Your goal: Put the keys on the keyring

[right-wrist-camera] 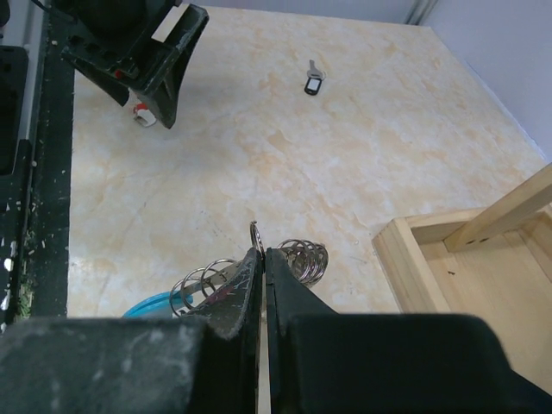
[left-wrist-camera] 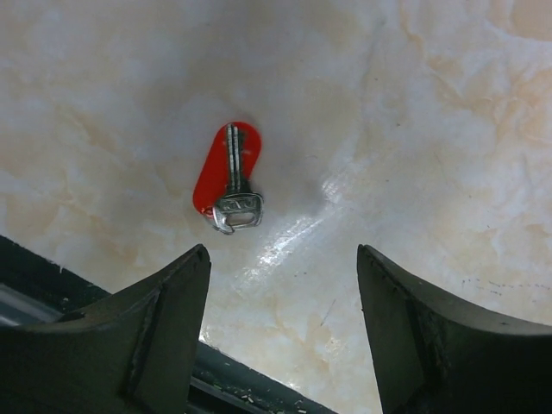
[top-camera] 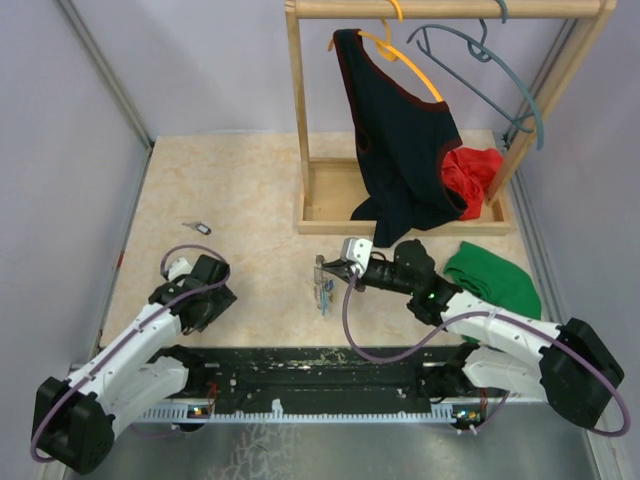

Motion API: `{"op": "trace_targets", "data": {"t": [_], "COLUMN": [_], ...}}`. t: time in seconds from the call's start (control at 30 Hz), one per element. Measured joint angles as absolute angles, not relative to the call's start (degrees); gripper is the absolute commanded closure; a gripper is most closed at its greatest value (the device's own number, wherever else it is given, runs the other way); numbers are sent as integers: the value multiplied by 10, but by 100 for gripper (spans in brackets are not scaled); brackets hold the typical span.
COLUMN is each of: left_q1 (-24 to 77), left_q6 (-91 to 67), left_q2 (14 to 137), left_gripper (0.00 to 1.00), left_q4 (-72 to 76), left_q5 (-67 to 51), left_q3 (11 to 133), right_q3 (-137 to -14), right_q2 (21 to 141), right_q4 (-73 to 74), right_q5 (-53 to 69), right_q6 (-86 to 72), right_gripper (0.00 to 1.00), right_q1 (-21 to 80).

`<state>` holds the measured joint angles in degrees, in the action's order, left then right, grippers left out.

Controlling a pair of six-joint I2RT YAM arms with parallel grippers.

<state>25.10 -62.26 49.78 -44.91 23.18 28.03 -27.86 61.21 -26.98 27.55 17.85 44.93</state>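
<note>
Your right gripper point(right-wrist-camera: 262, 257) is clamped tight on the keyring point(right-wrist-camera: 304, 259). Well left of the keyring, your left gripper point(left-wrist-camera: 285, 263) hangs wide open and empty — red key point(left-wrist-camera: 229, 179) beneath.

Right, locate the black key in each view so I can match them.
Top external: the black key lies on the table at left, beyond the left gripper.
Left wrist: not in it; only the red key shows.
Right wrist: upper middle, beyond the keyring in the right gripper.
Shared landmark: the left gripper, open, seen in all three views.
</note>
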Motion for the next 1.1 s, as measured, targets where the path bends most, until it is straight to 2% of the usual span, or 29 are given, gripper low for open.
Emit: {"op": "trace_targets", "data": {"t": [0.13, 0.3, 0.63, 1.1], "left_q1": [246, 229, 182, 168], "left_q6": [-657, -669, -647, -638], "left_q2": [500, 534, 557, 552], "left_gripper": [33, 46, 64, 68], "left_q4": [-473, -481, -465, -455], "left_q5": [234, 245, 254, 243], "left_q3": [280, 281, 281, 281], "right_q3": [-271, -270, -270, -270], "right_q2": [594, 583, 579, 579], "right_q4": [-272, -274, -275, -275], "right_q5": [275, 270, 266, 266], "right_q6": [177, 178, 178, 178], "right_gripper": [100, 100, 100, 100], "right_q1": [450, 455, 457, 457]}}
